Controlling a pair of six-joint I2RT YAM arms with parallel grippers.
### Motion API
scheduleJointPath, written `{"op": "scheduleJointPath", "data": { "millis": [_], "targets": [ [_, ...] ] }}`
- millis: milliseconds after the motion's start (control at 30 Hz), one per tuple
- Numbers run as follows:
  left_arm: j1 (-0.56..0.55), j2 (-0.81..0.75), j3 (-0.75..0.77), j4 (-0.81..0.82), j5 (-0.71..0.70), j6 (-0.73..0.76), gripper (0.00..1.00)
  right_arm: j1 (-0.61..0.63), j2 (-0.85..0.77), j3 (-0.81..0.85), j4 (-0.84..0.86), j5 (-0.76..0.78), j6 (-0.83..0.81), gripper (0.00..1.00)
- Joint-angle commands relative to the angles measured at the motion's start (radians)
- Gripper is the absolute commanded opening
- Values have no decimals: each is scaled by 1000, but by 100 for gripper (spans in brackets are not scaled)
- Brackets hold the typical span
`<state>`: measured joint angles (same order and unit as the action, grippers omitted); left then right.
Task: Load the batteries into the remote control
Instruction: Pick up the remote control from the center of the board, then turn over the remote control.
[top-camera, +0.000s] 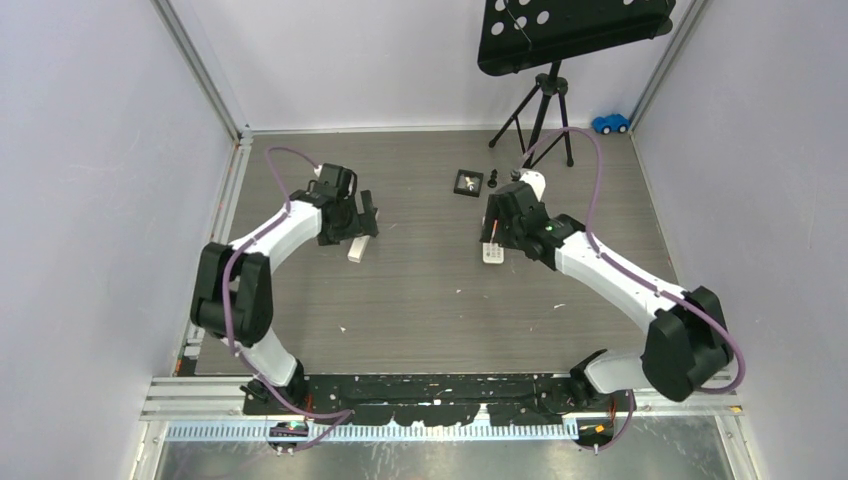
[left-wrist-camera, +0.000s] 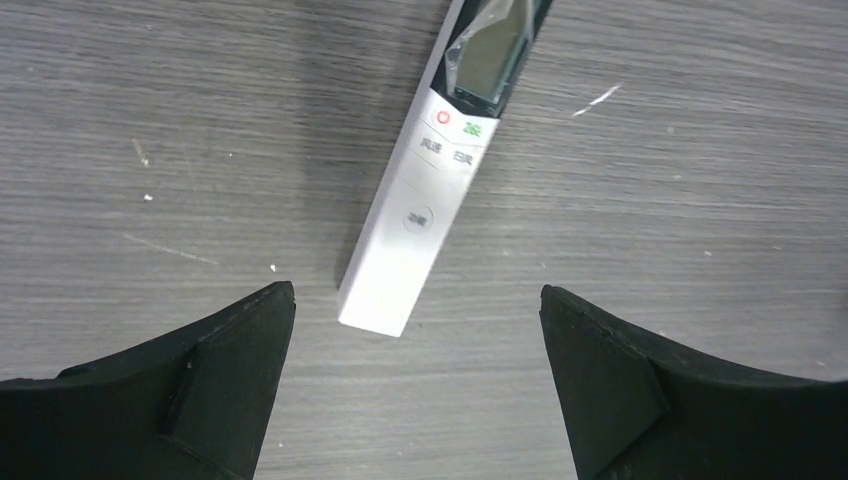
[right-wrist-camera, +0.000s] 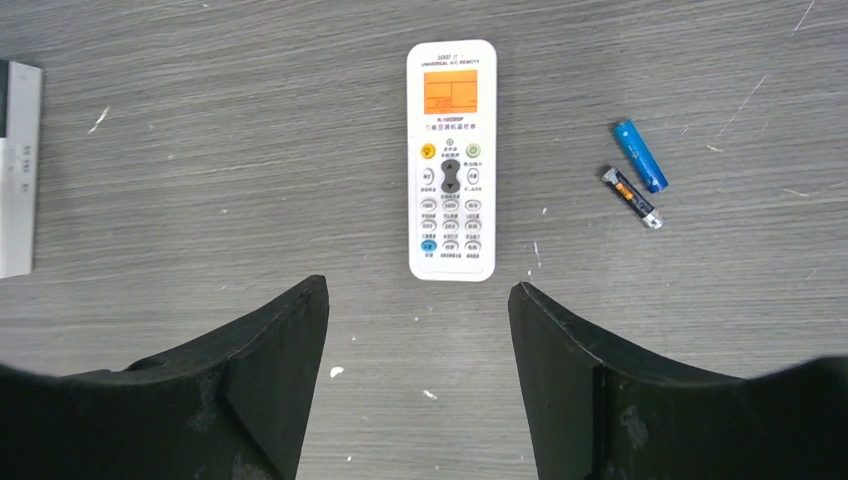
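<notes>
Black fingertips of the right tool (right-wrist-camera: 417, 285) fill the foreground of its wrist view, spread wide with nothing between them. They hover just short of the bottom end of a white universal remote (right-wrist-camera: 451, 160), which lies face up on the counter (top-camera: 420, 300) with its orange screen at the far end. Off to that remote's right, near but apart from it, lie the batteries: a black-and-orange battery (right-wrist-camera: 631, 197) and, just beside it and a little farther back, a blue battery (right-wrist-camera: 640, 155). The left tool (left-wrist-camera: 415, 291) is likewise spread and empty over the near end of a slim white remote (left-wrist-camera: 410, 230), also buttons up. Either remote's battery door would be on the hidden underside, so I judge it needs turning over first. The shell looks rigid, light and slick, best pinched across its long edges near the middle. The cells are small, hard and round, liable to roll, so take them across the barrel at mid-length. Farther back sit a small black tray (top-camera: 468, 181), a music stand (top-camera: 545, 100) and a blue toy car (top-camera: 610, 123).
</notes>
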<state>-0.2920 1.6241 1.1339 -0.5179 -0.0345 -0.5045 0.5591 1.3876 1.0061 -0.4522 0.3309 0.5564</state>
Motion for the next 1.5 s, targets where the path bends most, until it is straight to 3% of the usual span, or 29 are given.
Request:
{"op": "scheduleJointPath", "data": {
  "millis": [0,133,500,600,633,733,933,1033,1167,1267,1467],
  "targets": [
    [5,72,50,-24,-2,34,93,1,-79,-37,13,-38,53,71],
    [5,140,61,-28,-15,56,88,-4,-126,-81,6,-87,80,71],
    [-47,218,66,-17,-59,87,39,-8,-116,-157,76,-217,175,67],
    [-52,229,71,-31,-51,90,6,-10,-108,-160,91,-248,191,67],
    [-52,228,72,-35,-37,89,0,-9,-108,-163,101,-262,195,67],
    [-53,200,68,-30,47,87,0,-11,-112,-176,140,-292,211,67],
    [-53,61,34,76,466,46,0,-14,-133,-258,346,-394,301,70],
    [-54,-12,-10,221,691,-43,0,-16,-158,-339,599,-512,384,74],
    [-70,-88,-113,574,877,-316,0,-15,-179,-492,1109,-567,534,79],
    [-116,-131,-156,793,947,-465,0,-15,-160,-485,1210,-559,602,80],
    [-165,-171,-164,930,1014,-560,0,-16,-143,-465,1406,-570,688,80]
  ]
}}
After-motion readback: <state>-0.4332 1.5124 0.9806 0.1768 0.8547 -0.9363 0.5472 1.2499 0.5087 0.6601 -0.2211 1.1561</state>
